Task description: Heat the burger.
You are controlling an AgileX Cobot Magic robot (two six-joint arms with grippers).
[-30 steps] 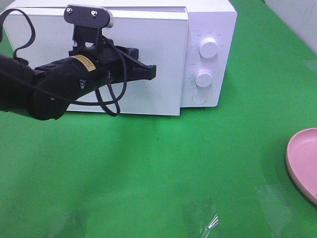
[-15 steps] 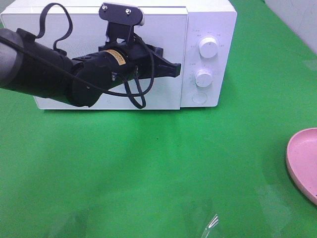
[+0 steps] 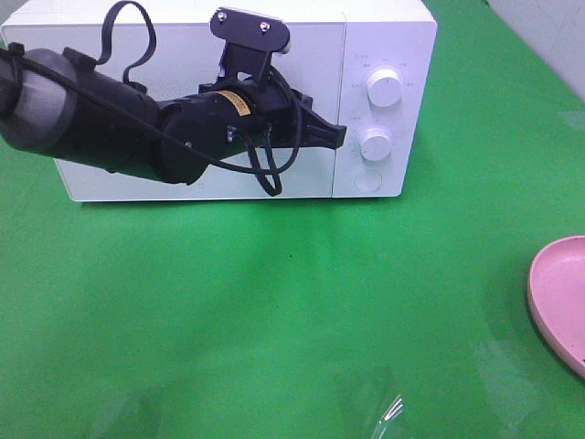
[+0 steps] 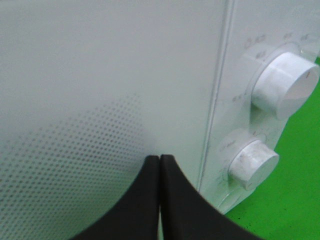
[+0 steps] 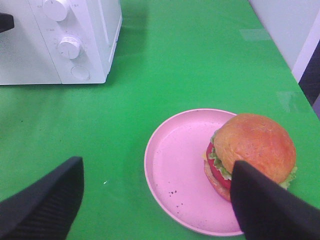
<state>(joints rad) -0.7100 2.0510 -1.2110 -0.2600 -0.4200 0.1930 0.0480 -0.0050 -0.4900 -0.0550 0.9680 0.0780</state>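
The burger (image 5: 252, 145), with a golden bun, lettuce and tomato, sits on the pink plate (image 5: 180, 170) in the right wrist view. My right gripper (image 5: 157, 167) hangs open above the plate, one finger on each side and nothing between them. In the exterior high view only the plate's edge (image 3: 562, 293) shows at the far right, and the burger is out of frame. My left gripper (image 3: 340, 137) is shut and empty. Its tip (image 4: 159, 160) rests against the white microwave's door (image 3: 311, 73) near the door's right edge. The door lies flush with the front.
The microwave (image 3: 384, 37) stands at the back on the green cloth. Its panel carries two knobs (image 3: 385, 88) (image 3: 376, 144) and a round button (image 3: 367, 180). A scrap of clear plastic (image 3: 388, 412) lies near the front edge.
My left arm swept right along the microwave's front. The door, ajar a second ago, has swung flush with the body. The right side looks unchanged.
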